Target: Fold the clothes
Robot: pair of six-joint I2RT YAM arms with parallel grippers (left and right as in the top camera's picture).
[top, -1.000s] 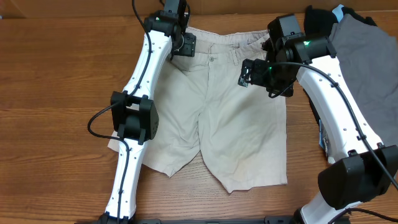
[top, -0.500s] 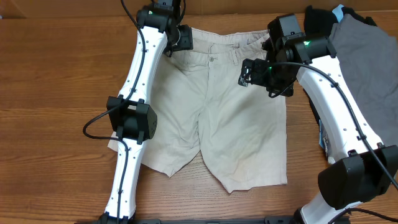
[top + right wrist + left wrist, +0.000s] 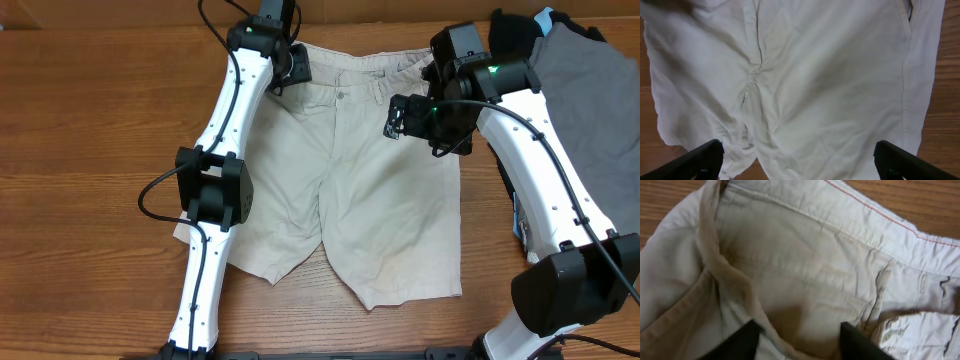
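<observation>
Looking down from overhead, we see the khaki shorts (image 3: 370, 200) spread flat and front side up, with the wooden table (image 3: 90, 150) under them. Their waistband (image 3: 370, 58) forms the far edge and both legs point toward the arm bases.

The left gripper (image 3: 290, 66) sits low at the left corner of the shorts' waistband. In the left wrist view its fingers (image 3: 742, 342) stand partly apart, and a raised ridge of beige cloth runs up between them. We cannot tell whether the pads press that cloth. A thin red stitch line follows the edge of the waistband above.

The right gripper (image 3: 400, 118) hangs over the right half of the shorts, just below the waistband. In the right wrist view its fingers (image 3: 700, 157) are spread wide with nothing between them. Under them we see only smooth fabric and the puckered centre seam.

A grey garment (image 3: 590, 90) lies off the right side of the shorts, apart from them. A black garment (image 3: 510, 35) lies beside its far end.
</observation>
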